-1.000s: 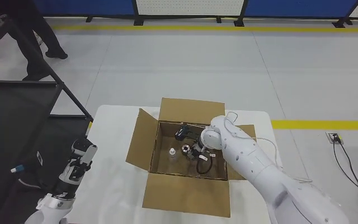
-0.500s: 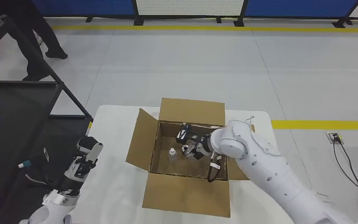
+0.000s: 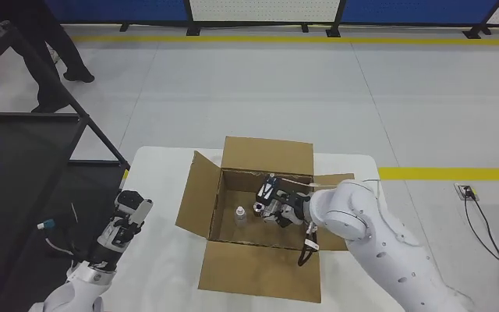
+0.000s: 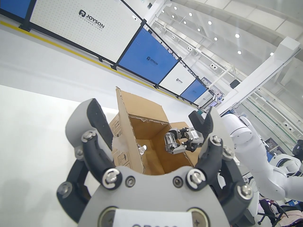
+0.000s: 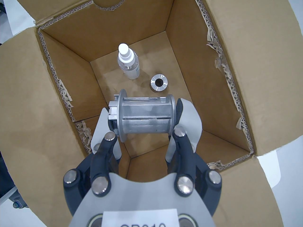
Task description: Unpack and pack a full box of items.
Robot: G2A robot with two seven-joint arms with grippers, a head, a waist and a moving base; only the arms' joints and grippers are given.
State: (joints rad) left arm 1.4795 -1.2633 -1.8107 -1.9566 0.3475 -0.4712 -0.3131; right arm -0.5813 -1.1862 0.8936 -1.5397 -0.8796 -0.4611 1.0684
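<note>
The right tool (image 5: pixel 143 115) was closed on a metal spool (image 5: pixel 146 109), one finger at each end, so the spool's long axis ran straight across from finger to finger. It hung inside the mouth of the open box (image 5: pixel 189 48), above the floor and clear of all four walls.

On the box floor beyond the spool, a spray bottle (image 5: pixel 129 63) stood upright with a small metal ring (image 5: pixel 159 83) near it, the two apart. The spool touched neither.

Whether the load was bound down to the floor or up over the rim, the move would likely depend on keeping that crosswise axis clear of the bottle and the walls. Bare floor lay under the tool itself.

The left tool (image 4: pixel 149 116) stood open and empty over the worktop (image 3: pixel 164 249), outside the box's left flap and well apart from the items. The right arm was plainly the nearer.
</note>
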